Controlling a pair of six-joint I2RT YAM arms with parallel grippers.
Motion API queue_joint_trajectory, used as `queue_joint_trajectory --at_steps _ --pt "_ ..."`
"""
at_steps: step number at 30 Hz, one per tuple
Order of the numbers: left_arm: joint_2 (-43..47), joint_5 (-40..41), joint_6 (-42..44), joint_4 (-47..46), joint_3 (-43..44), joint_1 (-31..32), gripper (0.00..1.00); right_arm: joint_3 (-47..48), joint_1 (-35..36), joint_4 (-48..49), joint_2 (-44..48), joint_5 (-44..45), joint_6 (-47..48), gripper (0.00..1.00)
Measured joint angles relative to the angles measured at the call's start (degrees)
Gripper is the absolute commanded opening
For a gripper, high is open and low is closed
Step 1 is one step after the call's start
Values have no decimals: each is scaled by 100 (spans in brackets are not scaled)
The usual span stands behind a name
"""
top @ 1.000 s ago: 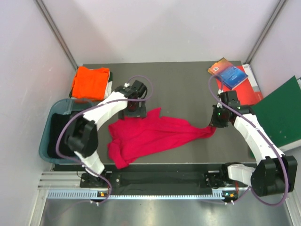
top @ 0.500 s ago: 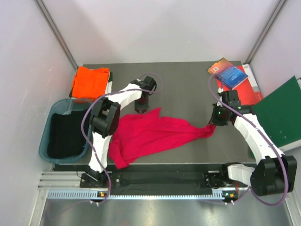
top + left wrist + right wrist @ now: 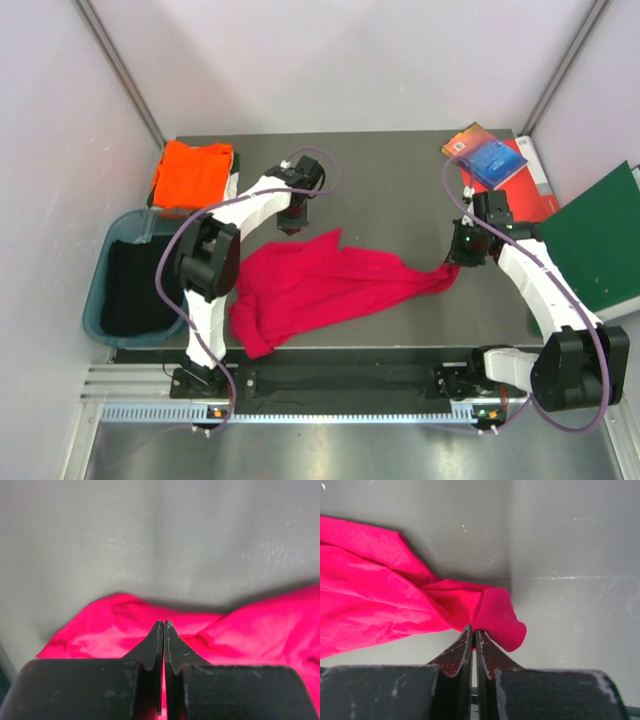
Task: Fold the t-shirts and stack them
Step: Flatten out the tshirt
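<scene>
The crimson-red t-shirt (image 3: pixel 320 280) lies crumpled across the middle of the table. One end is drawn out to the right, where my right gripper (image 3: pixel 457 262) is shut on it. In the right wrist view the cloth (image 3: pixel 370 595) bunches right at that gripper's (image 3: pixel 474 628) closed tips. My left gripper (image 3: pixel 293 226) is just behind the shirt's back edge. In the left wrist view it (image 3: pixel 164 622) is shut, and the red cloth (image 3: pixel 250 635) shows past its tips with none visibly pinched. The orange t-shirt (image 3: pixel 192 175) sits folded at the back left corner.
A teal bin (image 3: pixel 97 300) holding black cloth stands off the table's left edge. Red and blue books (image 3: pixel 490 160) lie at the back right. A large green binder (image 3: pixel 600 240) leans at the right edge. Grey walls enclose the table.
My left gripper has gone from open to shut and drawn back from the red t-shirt's back edge, the arm swinging rightward. The shirt and the right arm have not moved.
</scene>
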State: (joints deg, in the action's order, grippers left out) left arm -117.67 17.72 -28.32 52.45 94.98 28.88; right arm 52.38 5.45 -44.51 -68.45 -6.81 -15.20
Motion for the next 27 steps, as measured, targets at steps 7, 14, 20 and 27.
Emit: queue_joint_trajectory --at_steps 7,14,20,27 --pt "850 66 -33 -28 -935 -72 92 0 0 44 -50 -105 20 0" --pt "868 55 -114 -76 -1314 -260 90 0 0 50 -74 -170 22 0" --pt "662 -37 -66 -310 -1309 -372 67 0 0 63 -74 -188 22 0" --pt "181 -243 70 -435 -1045 -398 0 0 0 83 -74 -188 22 0"
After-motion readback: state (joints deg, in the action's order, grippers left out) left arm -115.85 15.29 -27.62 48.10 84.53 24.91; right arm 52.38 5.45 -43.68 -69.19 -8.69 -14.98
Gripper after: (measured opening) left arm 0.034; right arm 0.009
